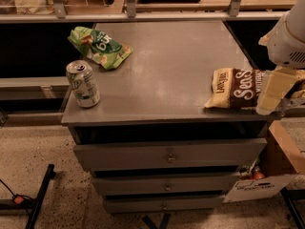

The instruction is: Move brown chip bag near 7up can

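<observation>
While I stood facing the counter (167,75), the three grey drawers (167,155) under its front edge were nearest me. By the front left corner the can (83,84) stood upright, just in from the edge. Along the front edge, towards the right corner, lay the brown bag (236,88), flat with its lettering up and well apart from the can. The gripper (275,92) was at the right edge, a cream-coloured part of it held above the table, in front of the bag's right end in my view. Whether it was wide, narrow or clamped on the bag I could not tell. The white arm (288,37) rose above it. Farther back, near the left edge, lay the green bag (99,46).
</observation>
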Robot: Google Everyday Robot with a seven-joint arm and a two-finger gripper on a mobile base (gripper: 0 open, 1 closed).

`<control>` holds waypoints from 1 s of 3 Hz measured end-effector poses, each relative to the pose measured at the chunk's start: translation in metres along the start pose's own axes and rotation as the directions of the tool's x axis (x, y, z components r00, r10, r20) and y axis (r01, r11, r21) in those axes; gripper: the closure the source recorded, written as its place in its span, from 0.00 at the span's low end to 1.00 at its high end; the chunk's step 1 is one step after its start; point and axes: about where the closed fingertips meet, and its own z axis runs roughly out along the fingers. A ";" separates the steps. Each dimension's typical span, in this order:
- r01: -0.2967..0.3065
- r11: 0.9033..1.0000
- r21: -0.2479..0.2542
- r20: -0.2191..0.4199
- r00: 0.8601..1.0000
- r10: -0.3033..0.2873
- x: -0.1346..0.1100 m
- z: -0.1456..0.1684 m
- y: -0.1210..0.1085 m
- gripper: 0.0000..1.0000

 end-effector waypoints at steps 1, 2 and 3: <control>0.009 1.000 -0.003 -0.050 0.999 -0.009 0.010 0.031 -0.013 0.00; 0.001 1.000 -0.026 -0.089 0.996 -0.003 0.018 0.058 -0.021 0.17; -0.011 0.998 -0.057 -0.103 0.995 0.005 0.022 0.079 -0.025 0.40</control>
